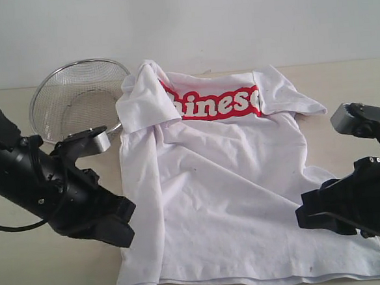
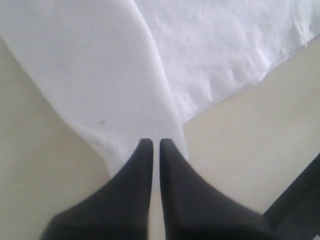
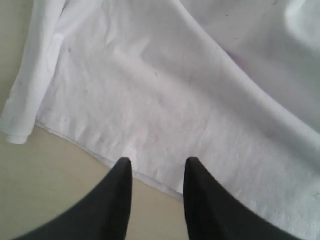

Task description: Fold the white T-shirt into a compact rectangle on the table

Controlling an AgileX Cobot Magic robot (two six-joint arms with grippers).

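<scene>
Exterior: the white T-shirt point(image 1: 226, 192) lies rumpled on the table point(image 1: 43, 277) between the left pincer point(image 1: 121, 229) and the right pincer point(image 1: 306, 216), with one side folded in. A wire basket point(image 1: 76, 98) sits beyond the left pincer, in front of a plain pale wall point(image 1: 234, 22).

Left wrist: the left pincer point(image 2: 156, 142) is squeezed together right at the shirt's folded edge. Can't tell if any cloth is pinched.

Right wrist: the right pincer point(image 3: 157, 162) has its jaws apart, tips just over the hem.

Bright, even light, faint shadows — wrist views blurred, the white T-shirt point(image 2: 90, 60) nearly washed out.
</scene>
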